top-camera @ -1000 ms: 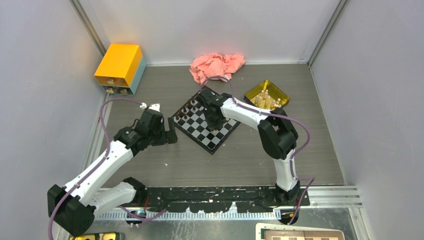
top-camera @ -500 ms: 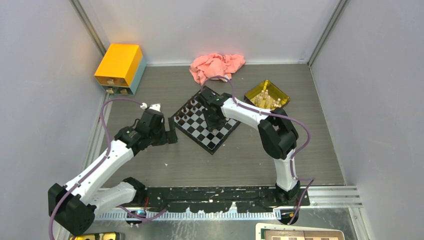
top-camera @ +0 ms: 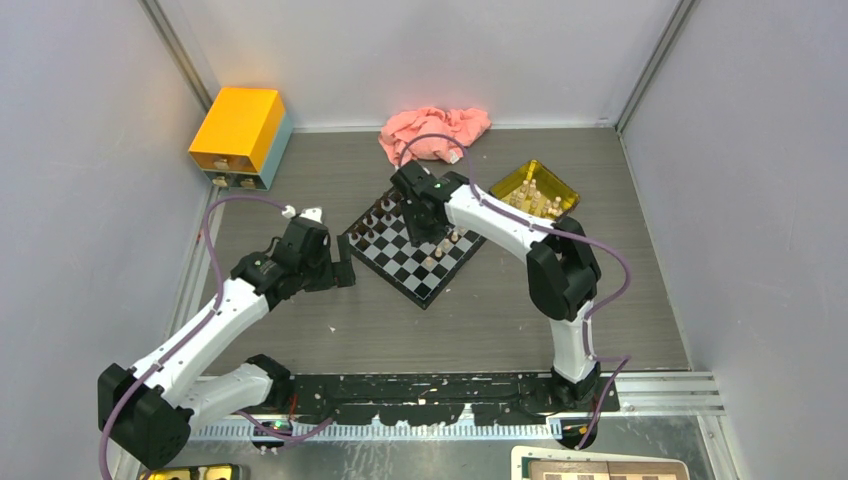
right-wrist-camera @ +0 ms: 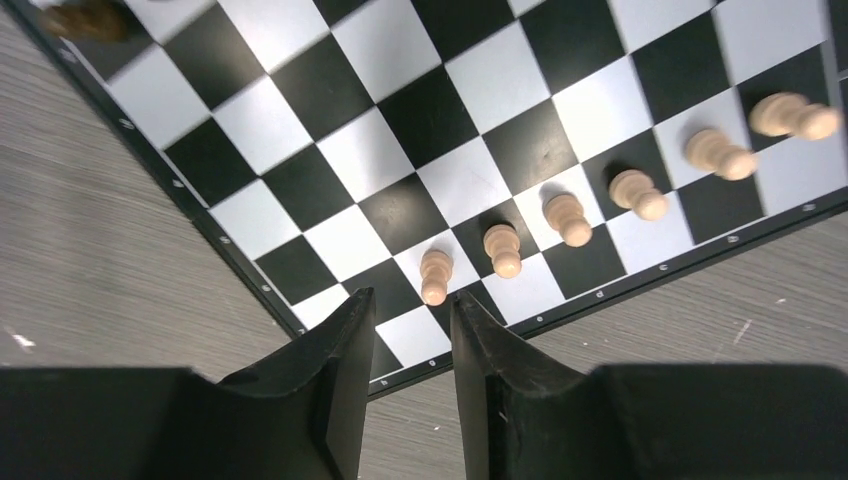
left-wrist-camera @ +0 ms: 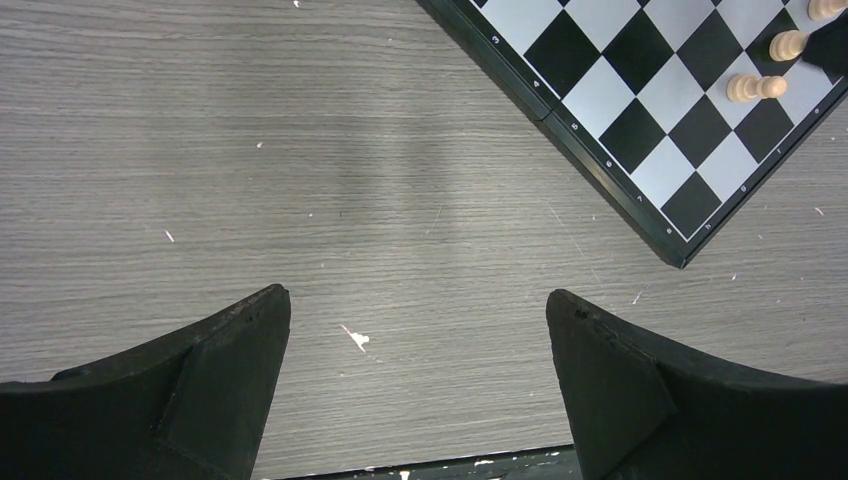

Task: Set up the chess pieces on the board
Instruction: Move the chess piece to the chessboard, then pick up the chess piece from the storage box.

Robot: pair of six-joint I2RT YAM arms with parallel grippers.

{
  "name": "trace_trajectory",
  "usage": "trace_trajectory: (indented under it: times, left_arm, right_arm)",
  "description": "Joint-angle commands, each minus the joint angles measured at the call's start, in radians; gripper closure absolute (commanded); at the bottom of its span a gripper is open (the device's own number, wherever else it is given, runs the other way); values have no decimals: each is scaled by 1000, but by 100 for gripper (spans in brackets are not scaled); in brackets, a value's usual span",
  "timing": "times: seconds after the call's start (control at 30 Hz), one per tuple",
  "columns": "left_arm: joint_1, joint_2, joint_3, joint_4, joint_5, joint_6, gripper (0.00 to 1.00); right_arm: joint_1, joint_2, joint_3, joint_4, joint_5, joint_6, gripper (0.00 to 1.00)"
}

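**Top view.** Showed the board (top-camera: 397,262) lying cornerwise in the middle of the surface (top-camera: 480,320), with a few dark chess pieces (top-camera: 378,216) along its far-left edge and pale ones along its near-right edge. Set-up judged partly done: most squares bare, and more pale pieces left standing in the yellow tray (top-camera: 570,192) to the far right. Placed the right hand (top-camera: 428,236) above the board's right half and the left hand (top-camera: 342,272) just beside the board's near-left edge, off it.

**Left wrist view.** Showed the left hand (left-wrist-camera: 417,300) spread wide over bare surface, pinching nothing, with the board's corner far and to the right, apart from the fingers.

**Right wrist view.** Showed the right hand (right-wrist-camera: 408,305) parted by a narrow gap, holding nothing, at the near end of a row of six pale pawns (right-wrist-camera: 568,218), the closest just beyond the fingertips. Caught one dark piece (right-wrist-camera: 90,18) at the far-left edge.
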Motion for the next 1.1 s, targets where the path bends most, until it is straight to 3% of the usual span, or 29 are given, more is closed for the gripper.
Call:
trace_trajectory:
  times: [0.0, 0.23, 0.53, 1.07]
  left_arm:
    - [5, 2, 12, 37, 1, -5, 0]
    - [5, 0, 13, 27, -10, -5, 0]
    - [5, 22, 30, 1, -46, -7, 0]
    - [5, 74, 64, -16, -62, -6, 0]
  right_arm:
    - [-31, -110, 107, -23, 76, -5, 60]
    - [-244, -143, 136, 8, 84, -12, 57]
    - [-472, -71, 201, 25, 66, -34, 53]
    - [-617, 61, 205, 47, 15, -11, 53]
